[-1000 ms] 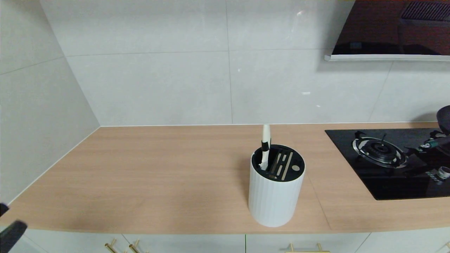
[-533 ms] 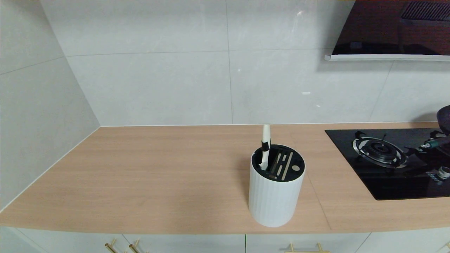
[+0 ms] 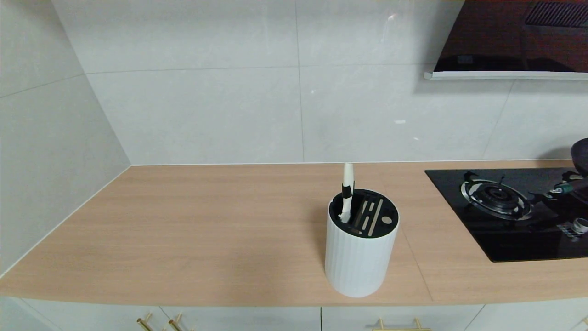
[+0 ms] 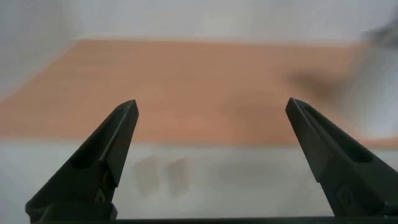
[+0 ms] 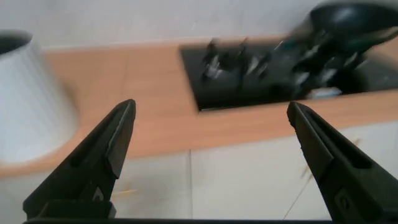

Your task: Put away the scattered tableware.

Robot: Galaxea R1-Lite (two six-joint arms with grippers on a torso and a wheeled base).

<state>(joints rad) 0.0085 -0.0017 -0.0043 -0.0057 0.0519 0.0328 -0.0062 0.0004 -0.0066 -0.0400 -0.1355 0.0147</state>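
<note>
A white ribbed cylindrical utensil holder (image 3: 360,248) with a black slotted top stands near the front edge of the wooden counter (image 3: 206,230). One white-handled utensil (image 3: 347,191) with a black band stands upright in it. My left gripper (image 4: 211,118) is open and empty, held in front of the counter's edge. My right gripper (image 5: 211,118) is also open and empty, low in front of the cabinets, with the holder (image 5: 28,99) off to one side.
A black gas hob (image 3: 510,211) with a burner is set in the counter at the right, and a dark pan (image 3: 579,154) sits at its far edge. A range hood (image 3: 510,41) hangs above. White cabinet fronts with gold handles (image 3: 147,324) run below.
The dark gripper tip seen at the lower left corner of the head view a second ago has dropped out of that view. Holder and utensil have not moved.
</note>
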